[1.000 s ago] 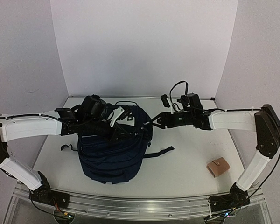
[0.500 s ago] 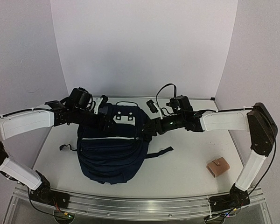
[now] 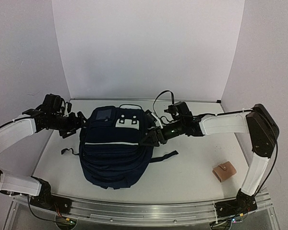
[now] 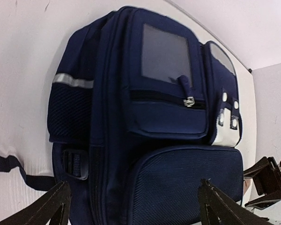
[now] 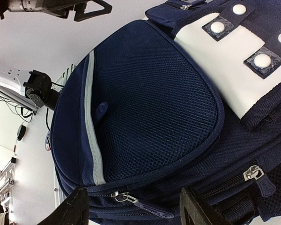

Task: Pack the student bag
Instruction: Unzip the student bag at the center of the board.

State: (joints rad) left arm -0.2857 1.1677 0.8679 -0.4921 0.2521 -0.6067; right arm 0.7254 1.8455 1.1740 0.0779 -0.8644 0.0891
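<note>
As the navy fabric student bag [image 3: 116,148] lies flat in the middle of the white tabletop [image 3: 192,165], the overhead view alone shows both arms reaching in. The left gripper [image 3: 79,122] is just beside the bag's upper left corner, and the right gripper [image 3: 148,138] is against its upper right side. Only this view shows a small tan pouch [image 3: 224,171] well apart near the right edge, and a dark strap [image 3: 164,156] trailing right.

The left wrist view adds a grey rectangular window [image 4: 165,54] on the top pocket and a reflective stripe above side mesh. Its fingers [image 4: 56,206] are spread wide, the jaws open and holding nothing.

The right wrist view shows coarse mesh and a white patch [image 5: 225,61] with round snaps. Its jaws stand apart with the bag's zipped edge between them; whether they pinch the fabric cannot be told.
</note>
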